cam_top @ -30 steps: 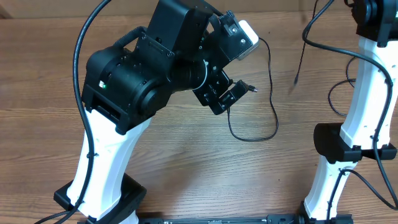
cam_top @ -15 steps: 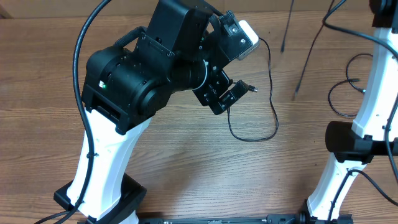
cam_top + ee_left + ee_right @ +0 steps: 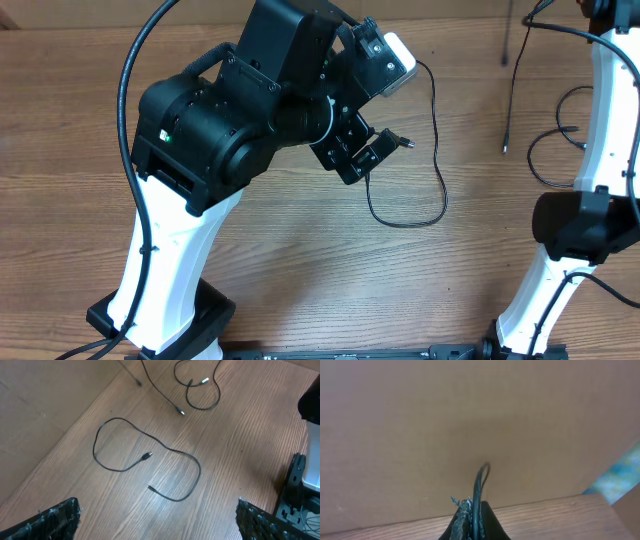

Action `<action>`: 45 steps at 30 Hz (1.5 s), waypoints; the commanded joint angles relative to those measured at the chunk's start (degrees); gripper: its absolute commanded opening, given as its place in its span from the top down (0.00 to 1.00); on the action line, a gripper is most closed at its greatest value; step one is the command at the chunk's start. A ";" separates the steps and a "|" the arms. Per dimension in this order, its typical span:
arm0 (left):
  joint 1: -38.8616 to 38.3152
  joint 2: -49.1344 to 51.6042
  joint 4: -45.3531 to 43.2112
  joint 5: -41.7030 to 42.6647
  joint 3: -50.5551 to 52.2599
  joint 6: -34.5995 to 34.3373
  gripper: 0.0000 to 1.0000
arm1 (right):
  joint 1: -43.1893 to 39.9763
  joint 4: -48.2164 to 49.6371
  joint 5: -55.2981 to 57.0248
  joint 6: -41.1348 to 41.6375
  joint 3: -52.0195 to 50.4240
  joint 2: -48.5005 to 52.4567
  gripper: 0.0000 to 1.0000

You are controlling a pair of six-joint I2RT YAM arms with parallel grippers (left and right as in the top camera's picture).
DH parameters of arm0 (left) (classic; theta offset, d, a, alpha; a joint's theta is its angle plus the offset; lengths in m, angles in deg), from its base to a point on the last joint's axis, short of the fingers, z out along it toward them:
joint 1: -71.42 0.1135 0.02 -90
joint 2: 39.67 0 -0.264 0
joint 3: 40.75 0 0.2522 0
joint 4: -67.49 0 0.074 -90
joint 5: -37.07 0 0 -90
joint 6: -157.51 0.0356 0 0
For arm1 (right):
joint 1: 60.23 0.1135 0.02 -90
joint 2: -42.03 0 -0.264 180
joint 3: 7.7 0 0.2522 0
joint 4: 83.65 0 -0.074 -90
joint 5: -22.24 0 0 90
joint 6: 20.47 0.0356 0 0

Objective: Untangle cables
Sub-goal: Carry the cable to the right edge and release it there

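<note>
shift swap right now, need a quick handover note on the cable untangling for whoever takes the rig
Left gripper: jaws open, empty, above the table.
Right gripper: jaws shut on the held cable, raised, its end hanging beside the right arm.
Done: the loose cable lies alone in an open loop on the table.
Left: lay the held cable apart. The silver-tipped cable may cross it, hard to tell.

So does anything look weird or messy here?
Yes. One thin black cable is pinched in the shut right gripper, sticking up in a small loop, held in the air instead of lying flat. Another cable lies in a loose curl on the table, not knotted. Nothing looks broken.
</note>
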 commanded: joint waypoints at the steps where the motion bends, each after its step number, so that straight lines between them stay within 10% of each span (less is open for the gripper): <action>1: -0.24 0.55 -0.04 -0.28 -0.22 0.61 0.00 | -1.55 1.81 -1.20 2.51 -2.21 -1.05 0.96; 22: -0.24 0.55 -0.07 -0.28 -0.22 0.61 0.01 | -20.11 2.95 -1.25 4.44 -8.09 -0.83 0.95; 24: -0.24 0.55 -0.07 -0.28 -0.22 0.61 0.00 | -21.57 2.97 -1.25 5.97 -9.90 -0.85 0.83; 27: -0.24 0.55 -0.07 -0.28 -0.22 0.61 0.00 | -23.21 3.04 -1.22 7.04 -12.72 -0.83 0.23; 29: -0.24 0.57 -0.07 -0.31 -0.22 0.61 0.00 | -23.82 2.97 -1.25 7.04 -14.27 -0.83 0.03; 45: -0.24 0.61 -0.07 -0.28 -0.22 0.61 0.01 | -24.00 -0.57 -24.50 7.19 -16.04 -0.83 0.00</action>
